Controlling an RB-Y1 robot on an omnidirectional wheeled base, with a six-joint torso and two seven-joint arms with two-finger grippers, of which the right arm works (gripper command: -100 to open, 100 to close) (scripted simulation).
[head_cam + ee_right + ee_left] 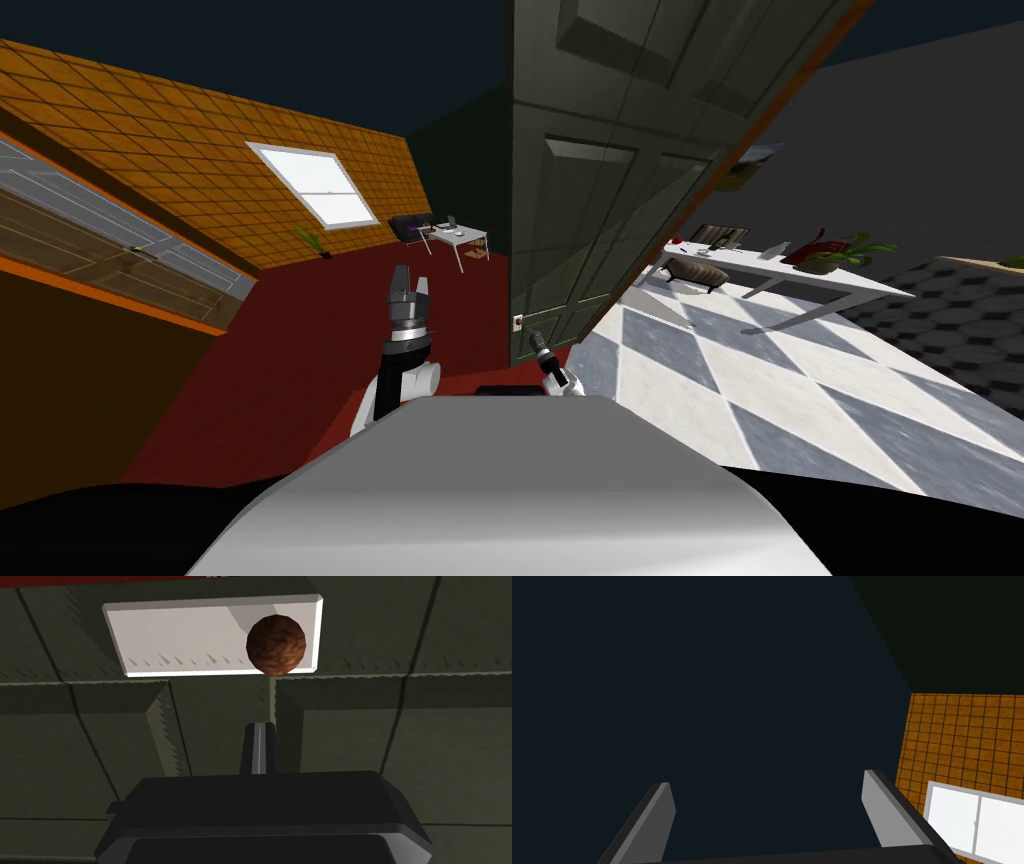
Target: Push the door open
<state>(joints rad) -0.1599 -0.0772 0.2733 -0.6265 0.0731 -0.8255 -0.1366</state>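
Note:
A dark green panelled door (600, 180) stands ajar straight ahead, its orange-edged frame (790, 90) to the right. It carries a white plate (180, 636) with a round brown knob (275, 644). My right gripper (537, 345) is shut with nothing held. Its joined fingers (259, 736) point at the door panel close to the knob plate (518, 322). Whether they touch the door I cannot tell. My left gripper (408, 285) is raised over the red floor, left of the door, and open (767, 796) with nothing between its fingers.
Past the door, on the right, lies a grey and white checkered floor (760, 390) with a long white table (800, 275) bearing plants. A red floor (300, 360) spreads to the left, with a small desk (455, 236) far back.

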